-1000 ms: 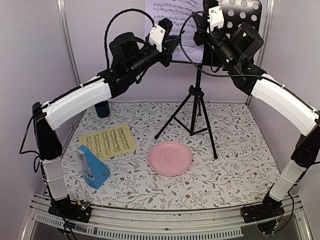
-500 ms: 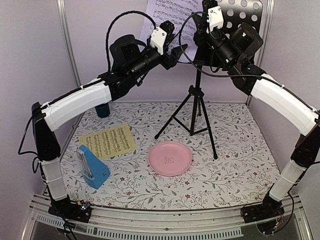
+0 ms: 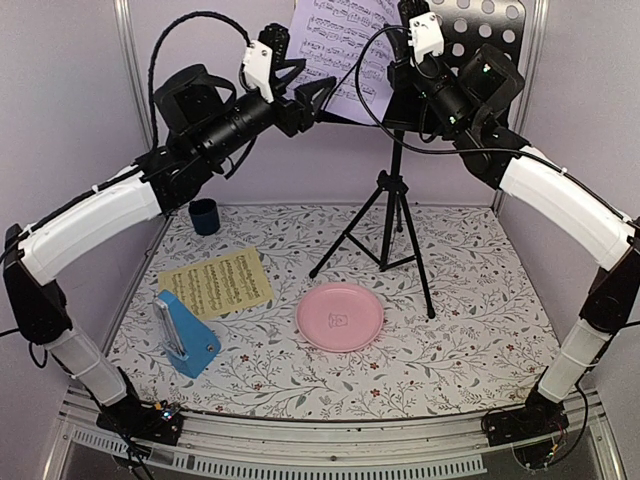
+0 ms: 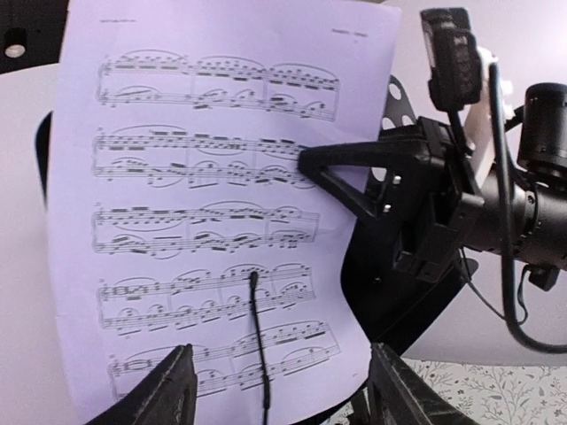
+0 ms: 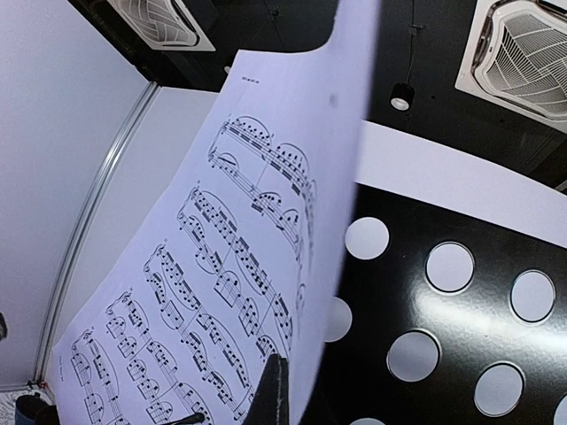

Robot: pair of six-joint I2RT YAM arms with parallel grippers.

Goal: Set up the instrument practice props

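Observation:
The lilac sheet of music (image 3: pixel 335 45) stands against the black perforated desk of the music stand (image 3: pixel 487 22) at the top. My right gripper (image 3: pixel 392 62) is shut on the sheet's right edge; its wrist view shows closed fingers (image 5: pixel 270 394) pinching the curled lilac sheet (image 5: pixel 221 266) in front of the stand's desk (image 5: pixel 461 336). My left gripper (image 3: pixel 315 100) hangs open just left of the sheet, touching nothing. In its wrist view the left gripper (image 4: pixel 283 403) faces the lilac sheet (image 4: pixel 204 204). The yellow sheet (image 3: pixel 215 282) and blue metronome (image 3: pixel 185 335) lie on the table's left.
A pink plate (image 3: pixel 340 315) sits mid-table in front of the stand's tripod legs (image 3: pixel 390 215). A small dark blue cup (image 3: pixel 204 215) stands at the back left by the wall. Cables loop above both wrists.
My left gripper has opened, let go of the stand's thin black page-holder arm and drawn back to the left and upward. The right gripper has kept its place, still shut on the sheet.

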